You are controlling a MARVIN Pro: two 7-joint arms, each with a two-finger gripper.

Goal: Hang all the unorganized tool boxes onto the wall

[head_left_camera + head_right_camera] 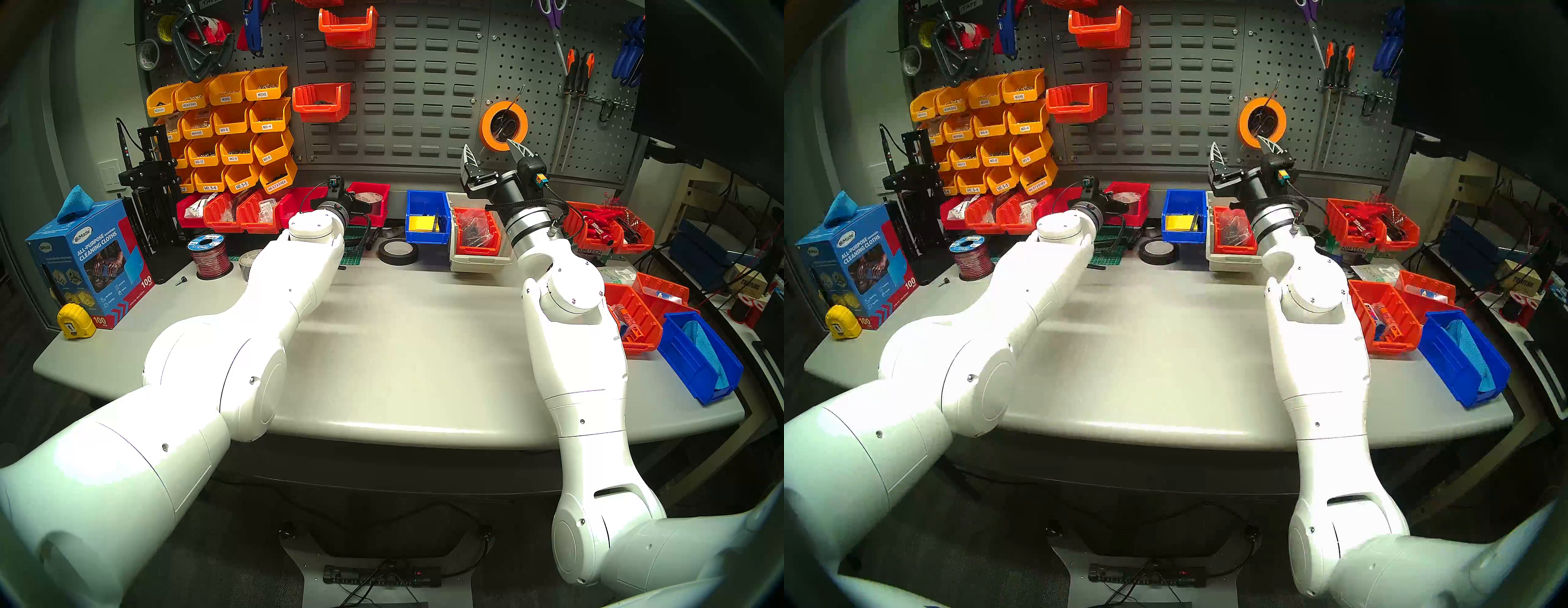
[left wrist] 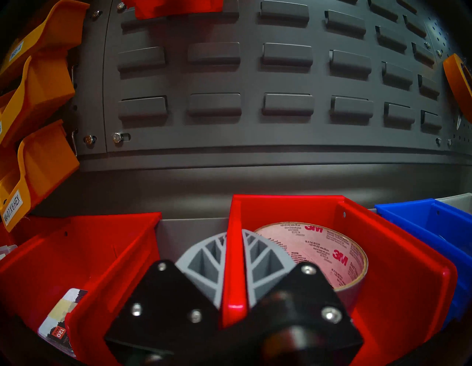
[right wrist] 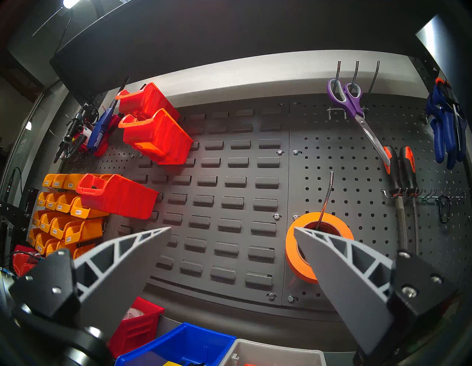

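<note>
At the back of the table, under the wall [image 1: 415,85], stands a bright red tool box [image 2: 396,255] holding a roll of 3M tape [image 2: 319,250]. My left gripper [image 2: 234,237] is shut on that box's left side wall, one finger inside and one outside. From the head view the same tool box [image 1: 375,195] is partly hidden behind my left wrist. Three orange-red tool boxes [image 1: 348,27] [image 1: 322,102] hang on the louvred panel. My right gripper [image 3: 232,228] is open and empty, raised in front of the wall [image 3: 229,179] near an orange tape roll [image 3: 293,245].
More red and orange-red bins [image 1: 237,214] line the table's back left, one [image 2: 89,255] right beside the held box. A blue bin [image 1: 426,216], a grey tray with an orange bin [image 1: 475,231], and further orange and blue bins [image 1: 634,322] sit to the right. Yellow-orange labelled bins [image 1: 233,127] hang on the left.
</note>
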